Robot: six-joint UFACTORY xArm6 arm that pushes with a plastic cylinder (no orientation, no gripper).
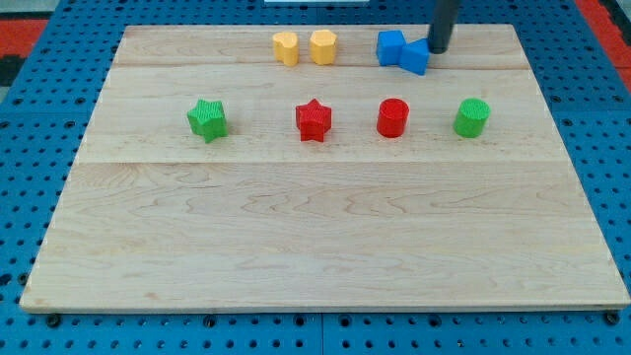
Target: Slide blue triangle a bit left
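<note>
The blue triangle (415, 57) lies near the view's top edge of the wooden board (325, 247), touching a second blue block (390, 46) on its left. My tip (438, 49) is at the end of the dark rod and rests against the blue triangle's right side.
Two yellow blocks (286, 47) (323, 46) lie side by side to the left of the blue pair. Below runs a row: green star (207, 119), red star (314, 119), red cylinder (392, 117), green cylinder (472, 117). A blue pegboard (30, 148) surrounds the board.
</note>
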